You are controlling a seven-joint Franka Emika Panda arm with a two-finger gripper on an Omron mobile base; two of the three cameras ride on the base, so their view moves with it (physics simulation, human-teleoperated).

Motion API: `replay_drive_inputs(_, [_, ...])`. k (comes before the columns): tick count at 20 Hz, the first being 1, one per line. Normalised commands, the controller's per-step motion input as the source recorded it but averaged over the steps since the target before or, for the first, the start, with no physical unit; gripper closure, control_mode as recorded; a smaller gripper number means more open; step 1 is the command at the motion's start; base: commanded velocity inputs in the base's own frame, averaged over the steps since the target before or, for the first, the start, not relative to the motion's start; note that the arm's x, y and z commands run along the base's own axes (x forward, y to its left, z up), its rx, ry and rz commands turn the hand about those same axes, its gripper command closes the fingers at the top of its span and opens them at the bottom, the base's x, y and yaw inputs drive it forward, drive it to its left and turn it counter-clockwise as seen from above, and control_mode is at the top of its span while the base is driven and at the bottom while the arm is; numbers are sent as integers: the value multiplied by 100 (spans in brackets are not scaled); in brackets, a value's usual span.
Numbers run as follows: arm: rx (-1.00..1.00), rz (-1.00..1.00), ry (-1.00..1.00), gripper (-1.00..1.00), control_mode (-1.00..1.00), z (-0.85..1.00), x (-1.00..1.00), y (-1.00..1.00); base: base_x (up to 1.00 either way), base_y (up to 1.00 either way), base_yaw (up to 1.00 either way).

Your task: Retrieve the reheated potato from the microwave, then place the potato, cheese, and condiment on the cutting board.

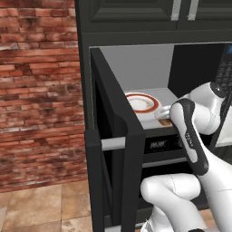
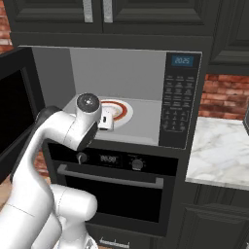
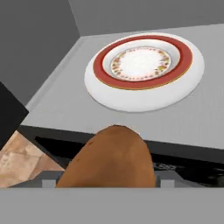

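The brown potato [image 3: 111,157] sits between my fingers, and my gripper [image 3: 108,183] is shut on it at the front lip of the microwave [image 2: 180,97]. A sliver of the potato [image 1: 165,122] peeks out under the gripper [image 1: 164,114] in the left base view. Behind it, inside the pale grey cavity, rests a white plate [image 3: 144,70] with a red ring and nothing on it. The microwave door [image 1: 113,136] is swung wide open to the left. In the right base view the gripper [image 2: 107,121] hangs just before the plate [image 2: 120,111]. The cheese, condiment and cutting board are out of view.
A black oven [image 2: 112,180] with knobs and a bar handle sits directly below the microwave. A marble counter [image 2: 219,151] lies to the right. A brick wall [image 1: 41,90] stands left of the open door, with tiled floor [image 1: 45,204] beneath it.
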Motion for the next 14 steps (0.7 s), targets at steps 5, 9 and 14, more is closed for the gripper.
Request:
replay_drive_inputs(5, [-1, -13, 27, 100, -100, 1, -50, -16, 0, 0, 0])
replay_drive_inputs(9, [-2, -8, 0, 100, -100, -17, -42, -9, 0, 0, 0])
replay_drive_inputs(14, [-4, -1, -4, 100, -100, -28, -19, -15, 0, 0, 0])
